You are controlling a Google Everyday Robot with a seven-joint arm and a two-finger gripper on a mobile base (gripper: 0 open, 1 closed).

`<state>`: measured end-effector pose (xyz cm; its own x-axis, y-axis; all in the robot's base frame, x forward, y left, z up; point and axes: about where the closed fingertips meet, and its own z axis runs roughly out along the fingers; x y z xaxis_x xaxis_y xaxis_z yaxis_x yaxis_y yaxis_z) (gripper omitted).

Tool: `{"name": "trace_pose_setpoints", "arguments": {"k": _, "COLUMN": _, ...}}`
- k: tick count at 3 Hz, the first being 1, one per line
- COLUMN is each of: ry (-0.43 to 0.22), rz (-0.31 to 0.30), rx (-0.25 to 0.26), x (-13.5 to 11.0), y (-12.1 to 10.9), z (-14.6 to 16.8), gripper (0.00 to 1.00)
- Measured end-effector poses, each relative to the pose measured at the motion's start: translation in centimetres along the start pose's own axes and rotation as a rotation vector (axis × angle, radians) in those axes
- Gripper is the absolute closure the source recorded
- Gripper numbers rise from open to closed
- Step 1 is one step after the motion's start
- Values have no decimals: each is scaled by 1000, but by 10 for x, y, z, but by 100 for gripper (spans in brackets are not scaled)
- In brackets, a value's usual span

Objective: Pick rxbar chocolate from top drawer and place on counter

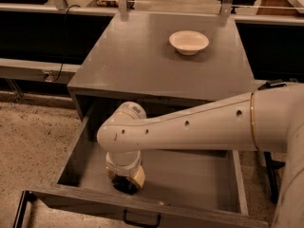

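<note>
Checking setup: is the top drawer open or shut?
Open: the top drawer is pulled out below the counter, its floor visible, with the gripper inside near its front.
</note>
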<state>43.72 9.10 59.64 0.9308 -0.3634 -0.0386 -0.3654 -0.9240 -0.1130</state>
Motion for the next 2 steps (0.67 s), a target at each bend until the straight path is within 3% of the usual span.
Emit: {"name": "trace_pose_setpoints", "arguments": {"k": 2, "ry": -9, "rz": -7, "rx": 10, "x": 0, "y": -2, "z": -4, "gripper": 88}}
